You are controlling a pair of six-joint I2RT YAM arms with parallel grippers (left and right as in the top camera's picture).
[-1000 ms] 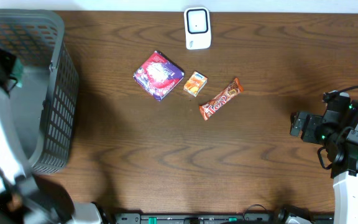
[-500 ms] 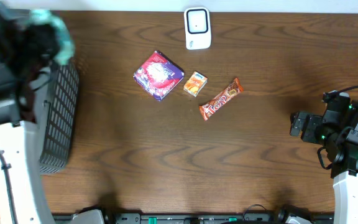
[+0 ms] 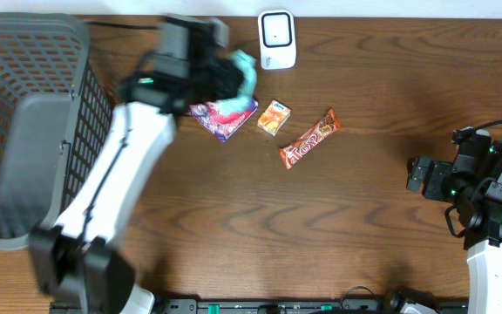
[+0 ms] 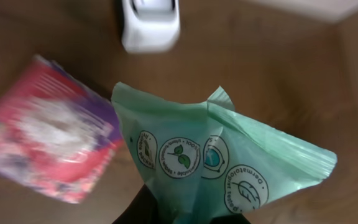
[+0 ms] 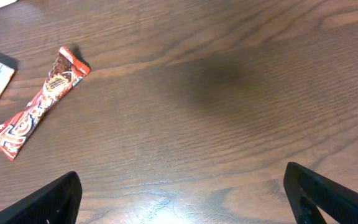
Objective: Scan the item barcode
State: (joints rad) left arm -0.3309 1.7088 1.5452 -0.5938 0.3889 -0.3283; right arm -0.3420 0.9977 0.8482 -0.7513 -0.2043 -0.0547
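Observation:
A pale green plastic packet (image 3: 240, 81) printed with round leaf icons hangs from my left gripper (image 3: 223, 84), which is shut on the packet's lower end (image 4: 229, 168). In the left wrist view the dark fingers (image 4: 143, 211) pinch it at the bottom edge. It is held above the table just left of the white barcode scanner (image 3: 276, 39), which shows at the top of the left wrist view (image 4: 149, 25). No barcode shows on the packet. My right gripper (image 3: 415, 174) stands open at the right side of the table, nothing between its fingers (image 5: 42, 202).
A pink and purple packet (image 3: 223, 122) lies under the left gripper. Beside it are a small orange box (image 3: 274, 117) and a red-orange chocolate bar (image 3: 310, 139). A grey mesh basket (image 3: 24, 113) takes up the left end of the table.
My left arm has swung from over the basket rightward to near the scanner, carrying the green packet. The right arm has not moved.

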